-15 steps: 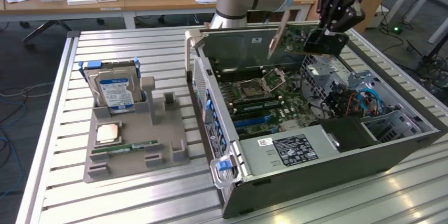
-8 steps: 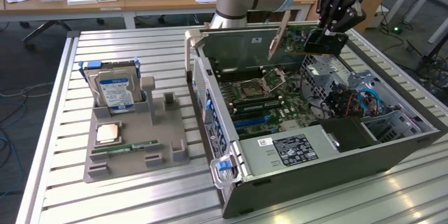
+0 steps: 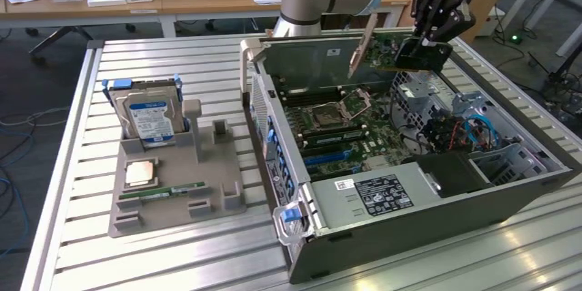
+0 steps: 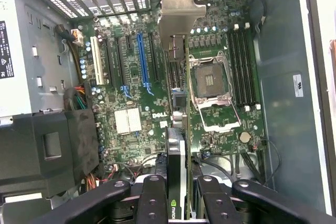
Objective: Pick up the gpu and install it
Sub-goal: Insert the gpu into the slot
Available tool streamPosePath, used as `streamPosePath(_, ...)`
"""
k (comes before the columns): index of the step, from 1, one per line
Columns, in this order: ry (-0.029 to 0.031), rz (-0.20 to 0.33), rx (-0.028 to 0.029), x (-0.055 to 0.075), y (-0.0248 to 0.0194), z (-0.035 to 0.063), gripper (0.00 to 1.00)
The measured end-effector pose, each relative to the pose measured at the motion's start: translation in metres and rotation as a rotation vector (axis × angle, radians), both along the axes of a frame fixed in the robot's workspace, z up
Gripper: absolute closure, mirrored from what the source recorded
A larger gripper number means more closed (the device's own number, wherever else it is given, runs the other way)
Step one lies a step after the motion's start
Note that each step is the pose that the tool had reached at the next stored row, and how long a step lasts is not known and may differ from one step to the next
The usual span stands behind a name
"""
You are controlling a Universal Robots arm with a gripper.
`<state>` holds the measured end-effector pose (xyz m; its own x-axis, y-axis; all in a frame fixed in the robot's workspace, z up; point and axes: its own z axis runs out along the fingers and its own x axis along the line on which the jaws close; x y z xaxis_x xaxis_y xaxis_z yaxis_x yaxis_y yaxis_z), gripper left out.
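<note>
One gripper (image 3: 424, 40) hangs above the open computer case (image 3: 427, 216), its fingers (image 4: 152, 198) clamped on the gpu (image 3: 386, 47) from both sides. I see the card held upright over the case, clear of the motherboard (image 3: 337, 127) inside it, with its silver bracket (image 4: 181, 11) toward the case wall that carries the blue clips. From the wrist, the gpu shows edge-on, so both faces are hidden from me. I cannot tell which slot in the case it lines up with.
</note>
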<state>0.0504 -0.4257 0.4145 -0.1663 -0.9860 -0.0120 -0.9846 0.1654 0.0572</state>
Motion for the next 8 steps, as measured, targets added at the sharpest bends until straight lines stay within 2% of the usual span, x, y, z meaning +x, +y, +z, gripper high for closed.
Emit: streamPosePath(8,0.0,0.03,0.0,0.0,0.0,-0.0001,0.73)
